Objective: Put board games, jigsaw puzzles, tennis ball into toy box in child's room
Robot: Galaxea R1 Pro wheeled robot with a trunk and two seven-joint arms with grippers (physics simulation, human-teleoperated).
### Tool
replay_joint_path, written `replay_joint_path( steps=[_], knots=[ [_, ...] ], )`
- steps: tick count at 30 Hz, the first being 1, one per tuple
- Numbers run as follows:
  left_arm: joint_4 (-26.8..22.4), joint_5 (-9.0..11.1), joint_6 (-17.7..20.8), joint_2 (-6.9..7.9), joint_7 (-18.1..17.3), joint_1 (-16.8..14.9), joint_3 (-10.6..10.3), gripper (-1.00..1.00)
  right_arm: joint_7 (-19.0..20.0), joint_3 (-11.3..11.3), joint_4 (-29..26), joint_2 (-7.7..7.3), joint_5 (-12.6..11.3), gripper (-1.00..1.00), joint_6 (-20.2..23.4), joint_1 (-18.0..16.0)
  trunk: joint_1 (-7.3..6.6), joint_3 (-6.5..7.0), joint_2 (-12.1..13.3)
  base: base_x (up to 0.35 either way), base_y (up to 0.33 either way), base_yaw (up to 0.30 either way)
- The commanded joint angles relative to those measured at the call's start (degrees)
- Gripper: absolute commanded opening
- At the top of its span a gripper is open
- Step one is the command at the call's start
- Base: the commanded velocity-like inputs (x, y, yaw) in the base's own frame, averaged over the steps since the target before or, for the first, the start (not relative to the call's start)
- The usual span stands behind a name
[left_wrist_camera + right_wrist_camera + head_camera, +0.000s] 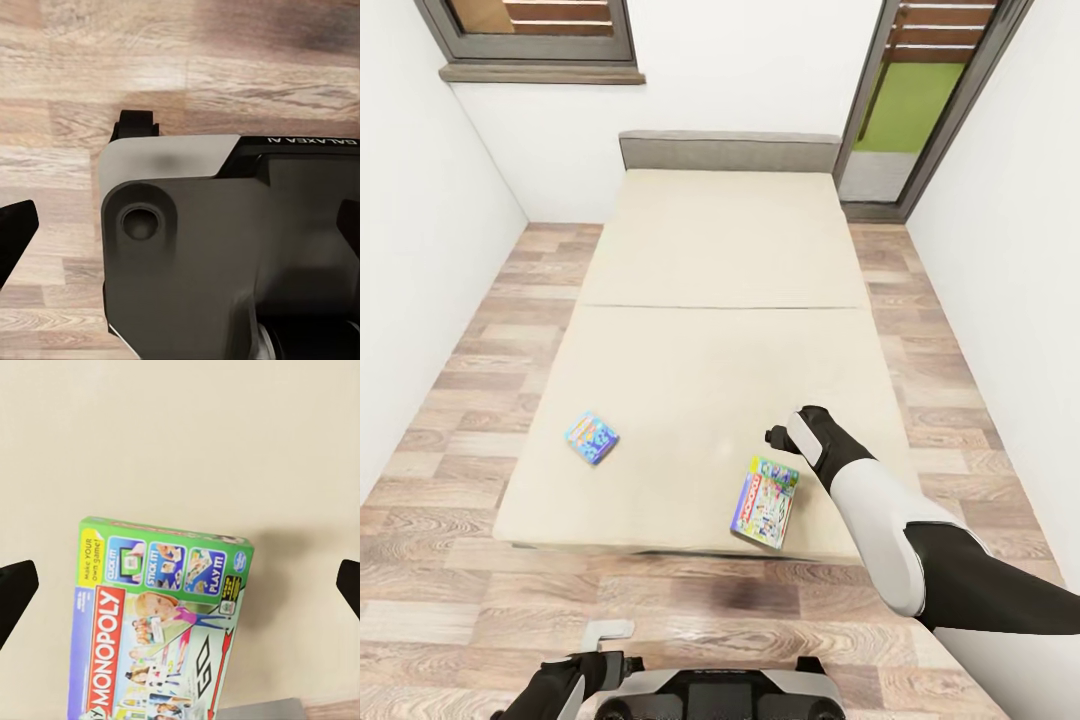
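Two board games lie on the beige bed (700, 250). A light-blue one (591, 438) sits near the bed's front left. A green-and-white Monopoly box (765, 501) (161, 630) rests at the front right edge. My right gripper (780, 434) (180, 585) hovers open just above and beyond the Monopoly box, its fingers spread wide and holding nothing. My left gripper (610, 668) (180, 225) hangs open low by my own base, over the wood floor. The toy box, table, jigsaw puzzles and tennis ball are out of view.
The bed fills the middle of the narrow room, with its grey headboard (728, 150) against the far wall. Strips of wood-plank floor (470, 400) run along both sides. There is a window (540, 30) at the far left and a glass door (920, 100) at the far right.
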Motion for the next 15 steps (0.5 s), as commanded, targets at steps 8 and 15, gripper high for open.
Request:
replay_joint_path(
  steps=[8,15],
  knots=[
    [-0.15,-0.61,0.33,-0.07,-0.48,0.02,0.48,1.0,-0.44,-0.29,-0.09,0.05,-0.48,1.0,0.07,0.0,0.02,-0.81,-0.07,0.0,0.017,0.0],
    [-0.15,-0.61,0.33,-0.07,-0.48,0.03,0.48,1.0,-0.44,-0.29,-0.08,0.05,-0.48,1.0,0.06,0.01,0.02,-1.47,-0.07,0.0,0.127,0.0]
  ],
)
